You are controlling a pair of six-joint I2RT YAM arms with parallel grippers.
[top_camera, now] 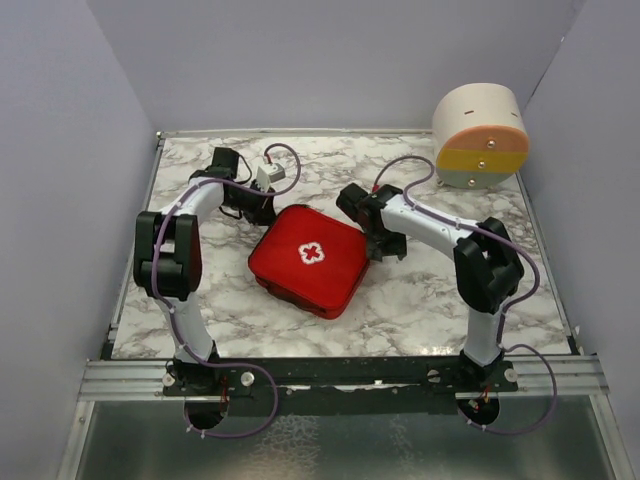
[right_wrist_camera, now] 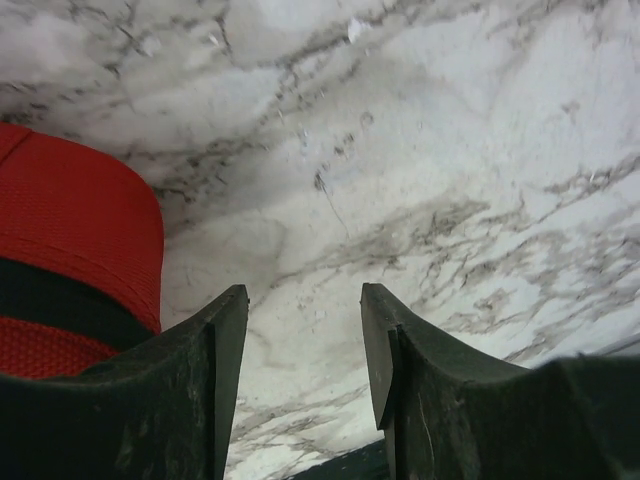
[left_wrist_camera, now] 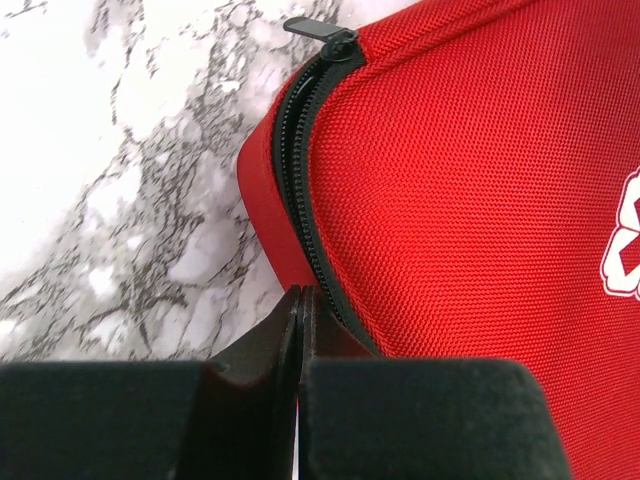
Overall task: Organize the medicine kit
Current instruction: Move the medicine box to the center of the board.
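Observation:
The medicine kit (top_camera: 308, 260) is a red zippered case with a white cross, lying closed in the middle of the marble table (top_camera: 430, 300). My left gripper (top_camera: 262, 208) is at its far left corner. In the left wrist view the left gripper (left_wrist_camera: 300, 293) is shut with nothing seen between the jaws. Its tips rest beside the black zipper of the medicine kit (left_wrist_camera: 470, 180), and the zipper pull (left_wrist_camera: 322, 30) lies farther along the edge. My right gripper (top_camera: 385, 245) hangs open at the kit's right corner. The right gripper (right_wrist_camera: 305, 295) holds nothing above bare marble, the medicine kit (right_wrist_camera: 70, 220) to its left.
A round cream, orange, yellow and grey drawer container (top_camera: 480, 137) stands at the back right corner. Grey walls enclose the table on the left, back and right. The arm bases sit on a metal rail (top_camera: 340, 375) at the near edge.

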